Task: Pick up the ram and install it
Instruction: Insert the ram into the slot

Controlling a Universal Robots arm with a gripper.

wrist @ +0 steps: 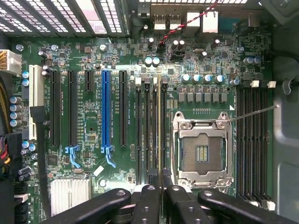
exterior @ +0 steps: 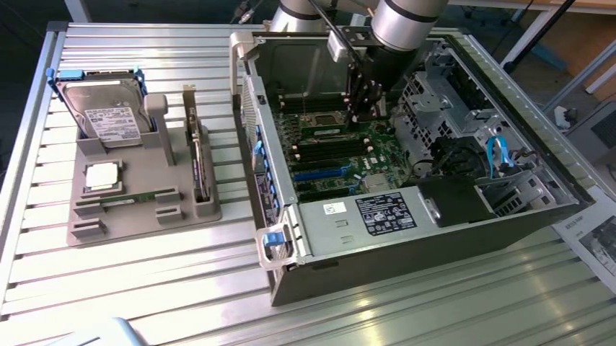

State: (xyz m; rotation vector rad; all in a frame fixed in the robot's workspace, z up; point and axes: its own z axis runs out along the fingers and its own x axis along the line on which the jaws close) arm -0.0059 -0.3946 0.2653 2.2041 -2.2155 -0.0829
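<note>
Green ram, seen edge-on, clenched between the end effector fingers and lined up along a black memory slot just beside the empty processor socket. Neighbouring slots flank its long edges closely; whether it is seated cannot be told. In the exterior view the arm stands inside the open computer case, walls near. A grey holder lies at 9 o'clock on the slatted surface, well apart.

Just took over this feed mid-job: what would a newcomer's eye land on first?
The open computer case on the exterior view's right, with the arm reaching into it. In the wrist view, the pincer grips the ram edge-on above the motherboard, beside the empty processor socket; the blue slot stands out too.
</note>
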